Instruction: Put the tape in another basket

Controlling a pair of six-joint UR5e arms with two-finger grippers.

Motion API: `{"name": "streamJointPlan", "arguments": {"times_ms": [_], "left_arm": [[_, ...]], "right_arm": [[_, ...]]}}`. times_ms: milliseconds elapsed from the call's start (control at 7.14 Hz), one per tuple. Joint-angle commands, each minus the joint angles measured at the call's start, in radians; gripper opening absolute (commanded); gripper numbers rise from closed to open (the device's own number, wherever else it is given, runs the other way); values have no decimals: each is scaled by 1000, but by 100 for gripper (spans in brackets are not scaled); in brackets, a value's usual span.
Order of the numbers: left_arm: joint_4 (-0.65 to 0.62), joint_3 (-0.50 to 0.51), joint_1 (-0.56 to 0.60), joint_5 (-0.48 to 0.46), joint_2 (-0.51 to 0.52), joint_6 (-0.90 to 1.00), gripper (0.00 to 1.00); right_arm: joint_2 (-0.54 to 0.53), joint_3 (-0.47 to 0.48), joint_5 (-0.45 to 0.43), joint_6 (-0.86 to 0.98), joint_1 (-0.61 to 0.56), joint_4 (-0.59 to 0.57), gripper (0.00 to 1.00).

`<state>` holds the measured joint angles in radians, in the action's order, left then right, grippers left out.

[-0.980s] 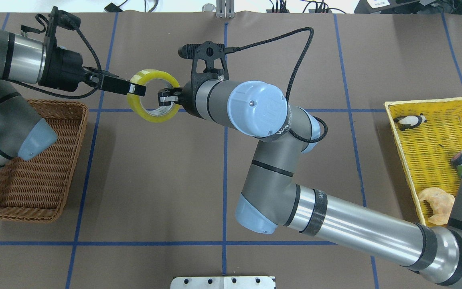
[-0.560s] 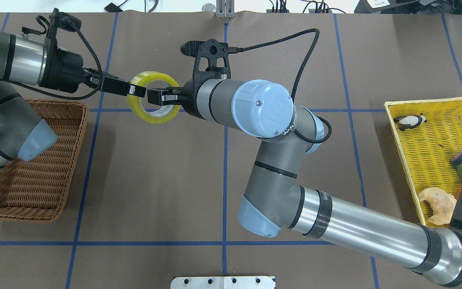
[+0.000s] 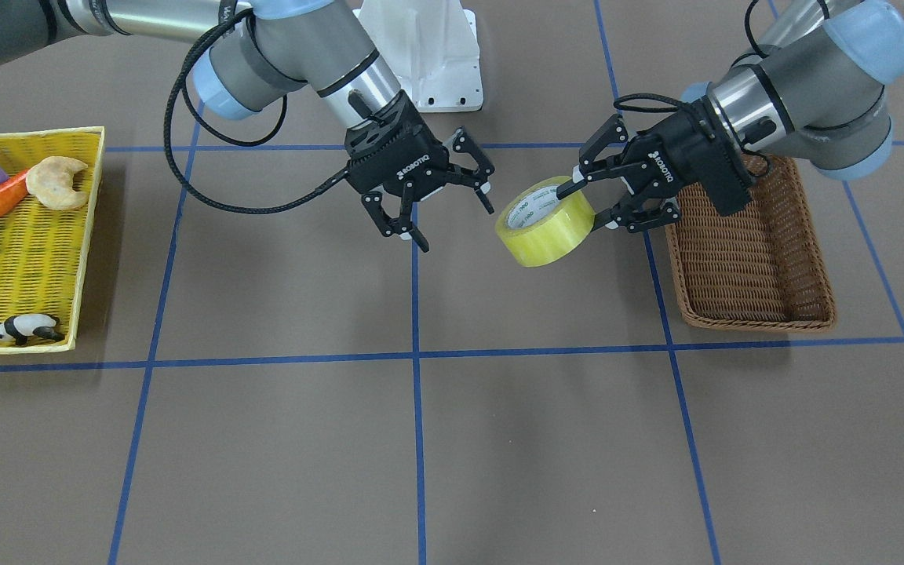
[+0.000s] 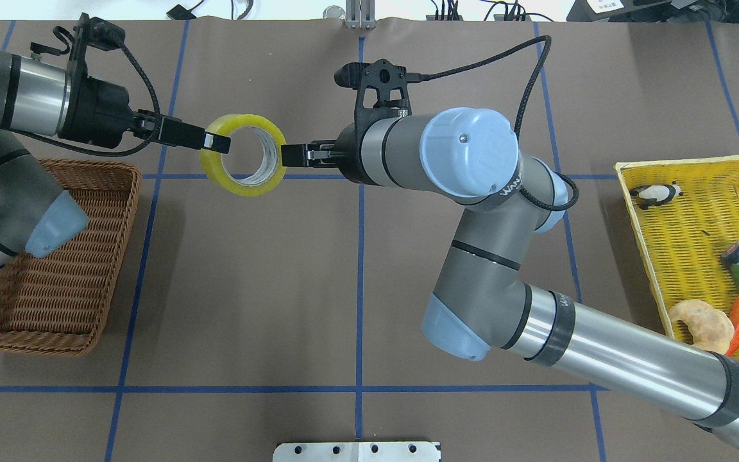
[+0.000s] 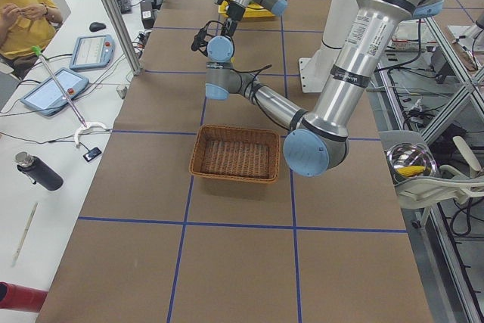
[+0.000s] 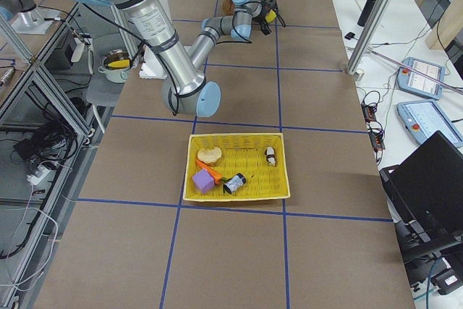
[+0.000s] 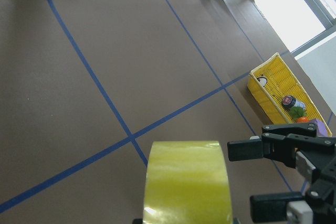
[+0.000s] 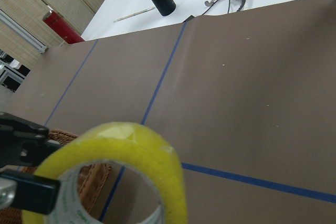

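Presently, the tape (image 4: 244, 187) is held clear of the table (image 4: 356, 289) by the left gripper (image 4: 214, 142), whose fingers are pinched on the roll's wall, one inside the core and one outside. The roll's axis is tilted from vertical, with the open face turned upward and toward the robot. The roll is positioned outside the basket (image 3: 742, 251), near its corner. The right gripper (image 3: 458, 227) is spread wide and stands just beside the roll, a gap being visible in the front-facing view.
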<state>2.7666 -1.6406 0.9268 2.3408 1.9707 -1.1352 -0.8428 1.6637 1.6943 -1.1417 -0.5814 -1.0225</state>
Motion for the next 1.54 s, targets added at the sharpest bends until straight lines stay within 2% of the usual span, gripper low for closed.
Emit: {"name": "streamJointPlan", "arguments": {"times_ms": [0,280,560,700,980,1120,1400], "left_arm": [[10,-4,12,2,-15,-114,0],[108,-5,24,5,-91,-210,0],[264,-7,44,3,-198,-329,0],[331,-10,64,-3,-269,-383,0],[465,-10,70,-99,-408,-481,0],[534,-8,70,-141,-458,-583,0],[544,-42,70,-306,-557,-717,0]], "right_arm": [[-45,14,152,49,-160,-129,100],[-111,11,299,179,-338,-191,100],[-180,4,393,291,-473,-246,100],[-200,4,412,388,-513,-290,100],[-234,1,433,476,-581,-321,100],[-260,1,479,505,-628,-349,100],[-294,-13,563,727,-731,-463,100]]}}
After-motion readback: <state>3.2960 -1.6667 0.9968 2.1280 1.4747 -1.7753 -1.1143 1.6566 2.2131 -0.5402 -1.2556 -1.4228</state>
